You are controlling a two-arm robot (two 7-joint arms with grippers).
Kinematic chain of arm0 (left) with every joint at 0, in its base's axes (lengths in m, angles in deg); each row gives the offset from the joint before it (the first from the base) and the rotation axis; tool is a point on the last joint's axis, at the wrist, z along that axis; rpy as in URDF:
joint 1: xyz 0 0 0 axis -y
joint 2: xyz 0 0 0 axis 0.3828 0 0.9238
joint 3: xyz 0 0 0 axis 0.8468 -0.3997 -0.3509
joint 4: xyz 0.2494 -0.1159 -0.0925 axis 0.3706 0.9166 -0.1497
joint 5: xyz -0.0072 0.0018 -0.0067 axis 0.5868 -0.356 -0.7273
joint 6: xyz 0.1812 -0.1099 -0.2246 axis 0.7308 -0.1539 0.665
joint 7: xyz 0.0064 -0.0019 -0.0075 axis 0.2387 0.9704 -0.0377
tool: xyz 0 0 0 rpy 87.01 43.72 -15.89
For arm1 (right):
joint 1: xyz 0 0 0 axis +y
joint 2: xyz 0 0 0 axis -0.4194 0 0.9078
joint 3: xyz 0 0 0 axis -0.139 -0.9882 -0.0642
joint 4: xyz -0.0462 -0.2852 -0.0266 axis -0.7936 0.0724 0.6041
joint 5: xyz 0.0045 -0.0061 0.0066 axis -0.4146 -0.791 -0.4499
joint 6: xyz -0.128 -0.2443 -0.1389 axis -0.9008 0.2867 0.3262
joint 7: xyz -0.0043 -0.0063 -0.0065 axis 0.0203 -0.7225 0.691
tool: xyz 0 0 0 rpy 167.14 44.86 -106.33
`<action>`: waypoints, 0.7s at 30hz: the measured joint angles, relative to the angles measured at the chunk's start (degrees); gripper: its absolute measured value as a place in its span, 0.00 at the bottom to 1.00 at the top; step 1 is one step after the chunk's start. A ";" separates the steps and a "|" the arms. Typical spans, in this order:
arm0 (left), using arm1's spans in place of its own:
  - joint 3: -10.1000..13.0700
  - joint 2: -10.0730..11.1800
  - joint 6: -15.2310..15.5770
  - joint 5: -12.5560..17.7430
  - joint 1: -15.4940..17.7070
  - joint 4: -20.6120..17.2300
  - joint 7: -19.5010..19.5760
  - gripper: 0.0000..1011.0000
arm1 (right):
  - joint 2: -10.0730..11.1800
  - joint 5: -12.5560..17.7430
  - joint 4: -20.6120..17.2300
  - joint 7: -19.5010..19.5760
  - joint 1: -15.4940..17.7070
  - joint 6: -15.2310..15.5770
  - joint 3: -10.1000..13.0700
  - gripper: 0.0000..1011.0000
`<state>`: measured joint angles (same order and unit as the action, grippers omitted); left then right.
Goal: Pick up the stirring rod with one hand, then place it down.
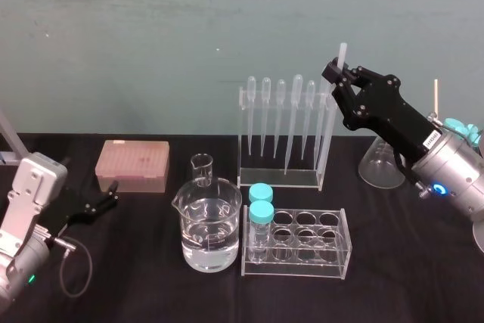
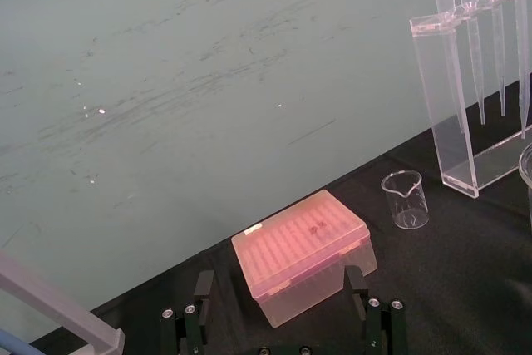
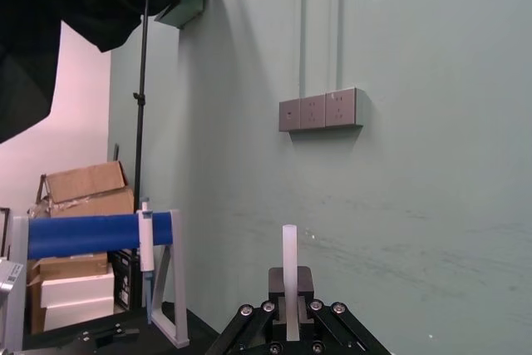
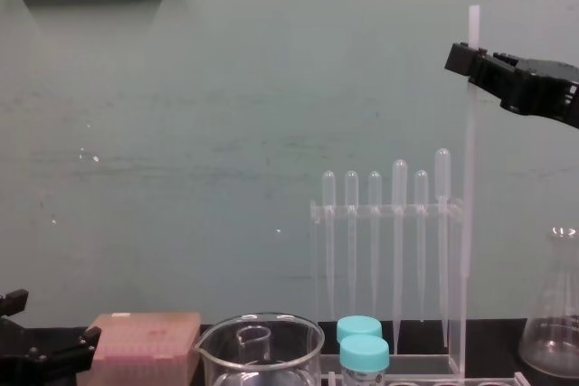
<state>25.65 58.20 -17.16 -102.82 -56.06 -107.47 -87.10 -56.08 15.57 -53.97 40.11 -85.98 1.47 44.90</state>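
Observation:
The stirring rod (image 1: 330,134) is a thin translucent-white stick standing nearly upright at the right end of the clear pipette rack (image 1: 281,175). My right gripper (image 1: 339,77) is shut on the rod close to its top, and a short stub pokes above the fingers. In the chest view the rod (image 4: 468,223) hangs from the gripper (image 4: 470,53) down to about the rack's mid-height. Whether its tip touches anything I cannot tell. The right wrist view shows the rod (image 3: 288,255) pinched between both fingers. My left gripper (image 1: 113,196) rests open at the table's left, near the pink box.
A pink tip box (image 1: 132,164) sits at the back left. In the middle are a small beaker (image 1: 202,168) and a large beaker of water (image 1: 210,232). A tube rack (image 1: 333,251) holds two blue-capped tubes in front. A conical flask (image 1: 382,160) stands under my right arm.

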 joint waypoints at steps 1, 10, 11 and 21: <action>0.00 0.00 0.00 0.00 0.00 0.00 0.00 0.99 | -0.01 -0.03 0.04 0.00 0.00 0.00 -0.01 0.07; 0.00 0.00 0.00 0.00 0.00 0.00 0.00 0.99 | -0.03 -0.15 0.19 -0.03 -0.18 0.12 -0.17 0.07; 0.00 0.00 0.00 0.00 0.00 0.00 0.00 0.99 | -0.03 -0.15 0.25 -0.07 -0.24 0.15 -0.20 0.07; 0.00 0.00 0.00 0.00 0.00 0.00 0.00 0.99 | -0.07 -0.05 0.86 -0.39 -0.61 0.21 -0.37 0.07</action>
<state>25.65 58.20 -17.16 -102.81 -56.06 -107.47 -87.10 -56.15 15.52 -53.10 39.72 -86.59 1.67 44.53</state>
